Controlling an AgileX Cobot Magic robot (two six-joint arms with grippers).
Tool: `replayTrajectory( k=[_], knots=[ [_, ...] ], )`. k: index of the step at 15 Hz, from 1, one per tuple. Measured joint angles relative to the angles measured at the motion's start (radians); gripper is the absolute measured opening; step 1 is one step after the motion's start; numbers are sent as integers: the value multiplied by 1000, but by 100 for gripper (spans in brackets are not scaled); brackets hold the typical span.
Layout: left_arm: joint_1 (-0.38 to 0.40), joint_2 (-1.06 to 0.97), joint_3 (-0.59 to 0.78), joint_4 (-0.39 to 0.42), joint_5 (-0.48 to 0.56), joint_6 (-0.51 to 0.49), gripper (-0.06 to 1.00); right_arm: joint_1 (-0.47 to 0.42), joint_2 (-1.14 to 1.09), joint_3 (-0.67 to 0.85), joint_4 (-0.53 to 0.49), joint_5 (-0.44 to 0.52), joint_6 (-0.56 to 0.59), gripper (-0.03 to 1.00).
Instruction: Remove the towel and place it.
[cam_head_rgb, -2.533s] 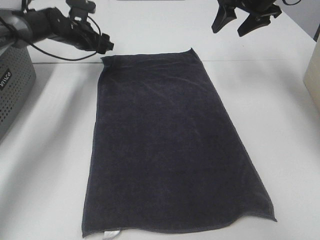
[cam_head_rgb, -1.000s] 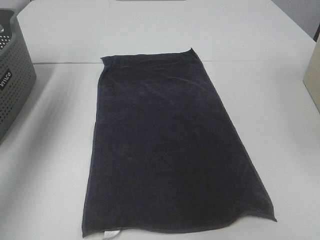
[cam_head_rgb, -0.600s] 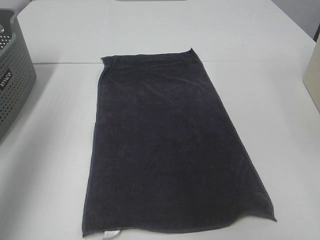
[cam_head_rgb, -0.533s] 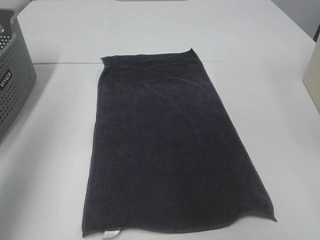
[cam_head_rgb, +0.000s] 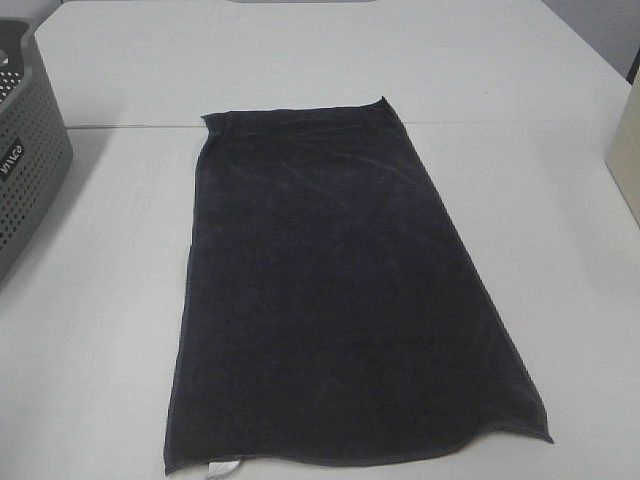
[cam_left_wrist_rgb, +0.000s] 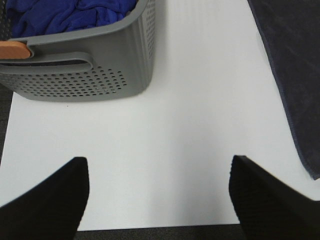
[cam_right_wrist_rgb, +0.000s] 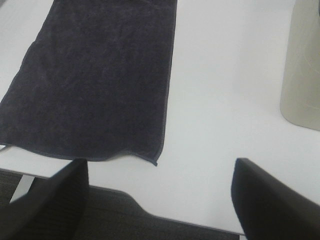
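Note:
The dark navy-charcoal towel (cam_head_rgb: 335, 285) lies flat and spread out on the white table (cam_head_rgb: 560, 240), its small white tag (cam_head_rgb: 222, 467) at the near short end. It also shows in the left wrist view (cam_left_wrist_rgb: 295, 65) and in the right wrist view (cam_right_wrist_rgb: 95, 75). Neither gripper shows in the exterior view. My left gripper (cam_left_wrist_rgb: 157, 200) is open and empty, hovering over bare table between the basket and the towel. My right gripper (cam_right_wrist_rgb: 160, 200) is open and empty, high over the table's edge beside the towel.
A grey perforated basket (cam_head_rgb: 25, 160) stands at the left edge of the table; in the left wrist view the basket (cam_left_wrist_rgb: 85, 65) holds blue cloth (cam_left_wrist_rgb: 70, 15). A beige container (cam_head_rgb: 628, 150) stands at the right edge, and shows in the right wrist view (cam_right_wrist_rgb: 302, 65).
Both arms, seen at the far end of the towel 2.5 s ago, have left the exterior view. The towel has not moved.

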Motion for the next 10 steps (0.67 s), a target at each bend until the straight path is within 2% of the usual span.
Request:
replayTrajectory(
  k=[4,7,8,9,10],
  knots=[
    [0,-183,94,0,-31,8,73,0,-144,105,0,1,-47,77],
    [0,-329,143,-19,-36,11,73,0,-147,181,1,1,-70,77],
    [0,-379,151,-37,-29,9,73,0,-147,195,4,-5,-71,77],
    [0,-435,157,-83,-20,8,73,0,-147,218,13,-67,-71,77],
    [0,-441,157,-113,-21,11,73,0,-147,232,19,-90,-71,77]
  ],
)
